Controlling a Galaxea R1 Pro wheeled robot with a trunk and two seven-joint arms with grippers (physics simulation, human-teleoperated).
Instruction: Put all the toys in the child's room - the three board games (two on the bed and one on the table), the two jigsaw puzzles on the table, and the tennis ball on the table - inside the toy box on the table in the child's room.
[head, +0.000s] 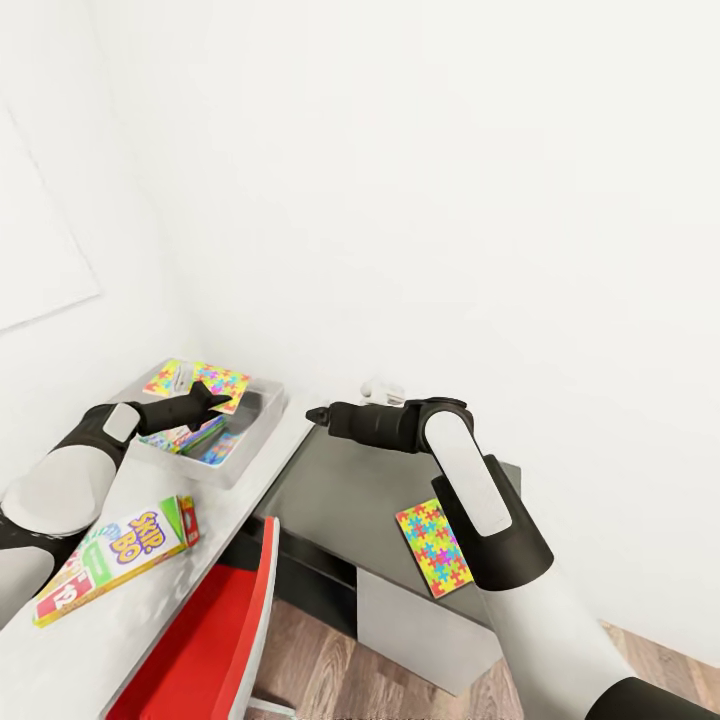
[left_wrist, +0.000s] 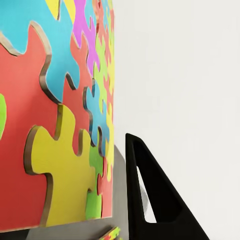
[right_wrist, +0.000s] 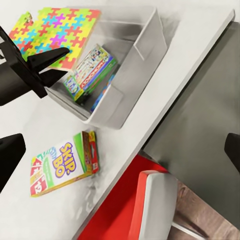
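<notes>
Across the head view, from nine o'clock down to six, runs the table, its light grey top meeting a dark grey corner section near the middle. White wall fills everything from ten o'clock round to three. A red chair sits tucked against the table edge at about seven o'clock, with wood-plank floor beside it.

Next in size, the toy box rests on the light top at about eight o'clock from the picture's centre. Two colourful game boxes lie inside it, one partly over the other. A jigsaw puzzle lies tilted over the box's far rim, and the left gripper hangs just at its near edge; the left wrist view shows the sheet close beside one black finger, but whether the fingers pinch it cannot be told.

On the bare top at eight o'clock lies a Skip-Bo game box, flat, well apart from the toy box and near the chair.

The right arm stretches across the dark corner section, its forearm covering one edge of the second jigsaw puzzle, which lies flat at about five o'clock. The right gripper points toward the toy box, above the seam between the two tabletops; in the right wrist view its fingertips stand wide apart with nothing between them. A small white object sits just behind that wrist, too indistinct to name.
</notes>
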